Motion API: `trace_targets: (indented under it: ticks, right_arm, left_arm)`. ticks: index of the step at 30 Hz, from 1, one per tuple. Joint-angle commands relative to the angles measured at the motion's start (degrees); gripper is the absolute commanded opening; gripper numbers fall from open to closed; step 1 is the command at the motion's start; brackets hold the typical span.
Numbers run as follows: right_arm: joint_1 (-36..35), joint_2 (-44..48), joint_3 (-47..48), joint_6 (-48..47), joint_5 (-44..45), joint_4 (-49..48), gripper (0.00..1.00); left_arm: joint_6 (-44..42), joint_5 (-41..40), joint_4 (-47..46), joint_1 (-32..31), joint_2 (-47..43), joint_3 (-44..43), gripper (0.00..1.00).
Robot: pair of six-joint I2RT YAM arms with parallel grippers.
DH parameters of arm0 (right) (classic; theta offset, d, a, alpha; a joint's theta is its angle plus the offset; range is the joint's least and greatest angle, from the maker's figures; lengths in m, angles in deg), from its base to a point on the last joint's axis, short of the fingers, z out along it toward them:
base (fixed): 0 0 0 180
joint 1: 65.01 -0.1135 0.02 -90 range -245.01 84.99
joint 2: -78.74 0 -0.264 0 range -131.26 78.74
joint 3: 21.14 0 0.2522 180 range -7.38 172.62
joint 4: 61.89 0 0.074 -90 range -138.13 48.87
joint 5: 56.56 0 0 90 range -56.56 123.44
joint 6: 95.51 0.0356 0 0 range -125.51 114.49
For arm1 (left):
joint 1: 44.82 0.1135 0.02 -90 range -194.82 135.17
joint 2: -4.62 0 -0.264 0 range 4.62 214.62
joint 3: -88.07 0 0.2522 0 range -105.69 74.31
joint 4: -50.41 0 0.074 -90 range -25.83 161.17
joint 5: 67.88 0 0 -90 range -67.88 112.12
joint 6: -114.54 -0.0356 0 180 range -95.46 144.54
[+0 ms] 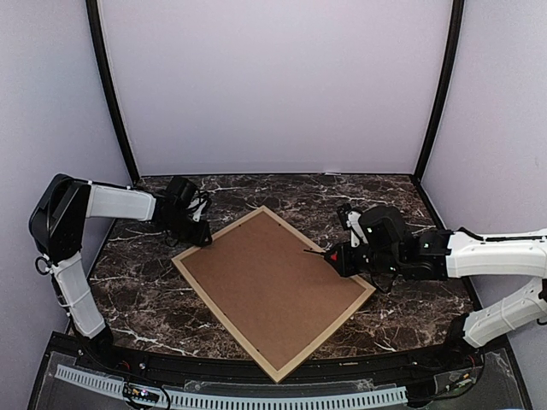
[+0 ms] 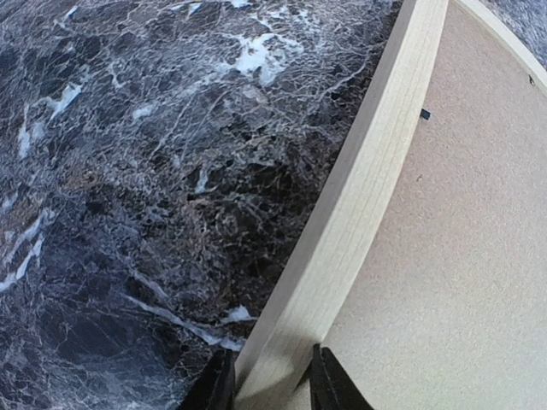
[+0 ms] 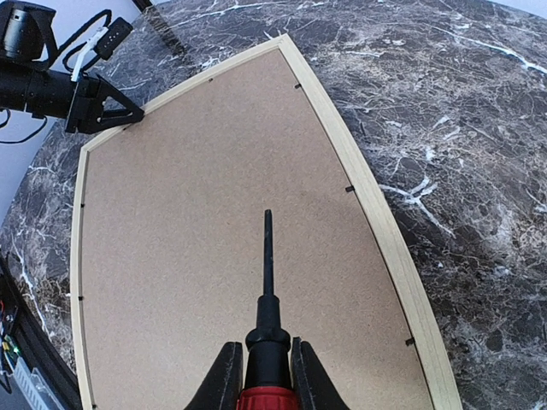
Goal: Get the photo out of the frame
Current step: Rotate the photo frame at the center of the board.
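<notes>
The left arm (image 1: 94, 205) rises from its base at the lower left, folds at the left edge and runs its forearm rightward, wrist tipped down. The left gripper (image 1: 198, 235) sets its fingers (image 2: 214, 389) on either side of the frame (image 2: 359, 196) moulding; whether they press it cannot be told. The right arm (image 1: 496, 256) reaches in from the right edge, forearm level, pointing left. The right gripper (image 1: 338, 256), right of centre, has its fingers clamped on a pointed tool (image 3: 267, 282).
</notes>
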Motion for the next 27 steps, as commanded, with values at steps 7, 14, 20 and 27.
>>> trace_targets:
  ticks: [7,14,20,27]
  right_arm:
    - [0.3,0.9,-0.9,0.4,0.5,-3.1,0.00]
    - [0.3,0.5,-0.7,0.2,0.5,-3.5,0.00]
    - [0.3,0.7,-0.7,0.2,0.5,-3.5,0.00]
    - [0.4,-0.1,0.0,0.3,0.1,-3.9,0.00]
  left_arm:
    - [3.8,-6.4,4.5,2.6,-0.2,4.9,0.25]
    - [7.6,-6.6,5.2,6.8,-3.1,8.0,0.24]
    - [8.8,-3.6,6.5,8.7,-4.0,8.8,0.20]
    - [13.5,0.6,3.9,7.2,-10.2,16.3,0.19]
